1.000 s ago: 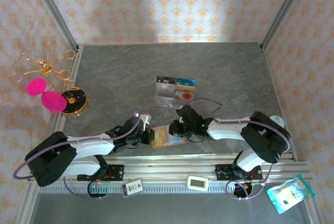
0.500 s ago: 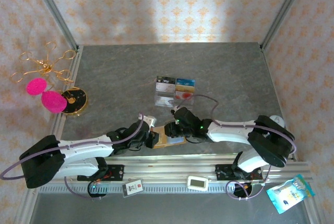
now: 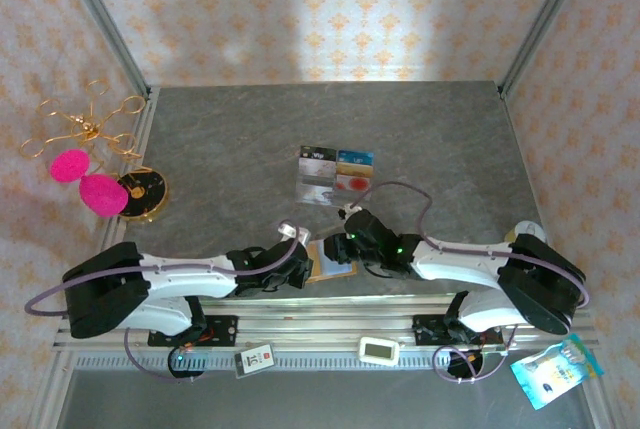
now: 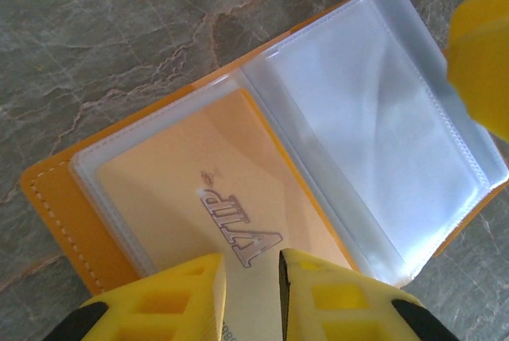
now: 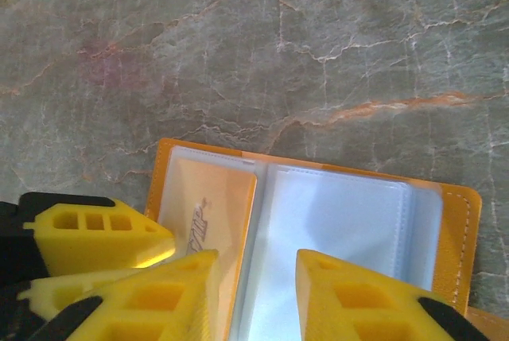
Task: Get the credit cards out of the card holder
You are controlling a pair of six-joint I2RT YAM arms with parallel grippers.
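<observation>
Directly beneath left fingers point(image 4: 167, 301), card holder point(image 4: 262, 142) open.

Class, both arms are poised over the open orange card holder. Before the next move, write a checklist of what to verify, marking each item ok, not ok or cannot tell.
1. Card holder lies open on the table: ok.
2. Gold card free of the holder: not ok, it sits inside a clear sleeve.
3. Left gripper jaws parted above the card's near edge: ok, with a narrow gap.
4. Card gripped: not ok, neither gripper holds it.
5. Right gripper open over the second sleeve: ok, and that sleeve looks empty.
6. Holder pinned down against sliding: cannot tell.
</observation>
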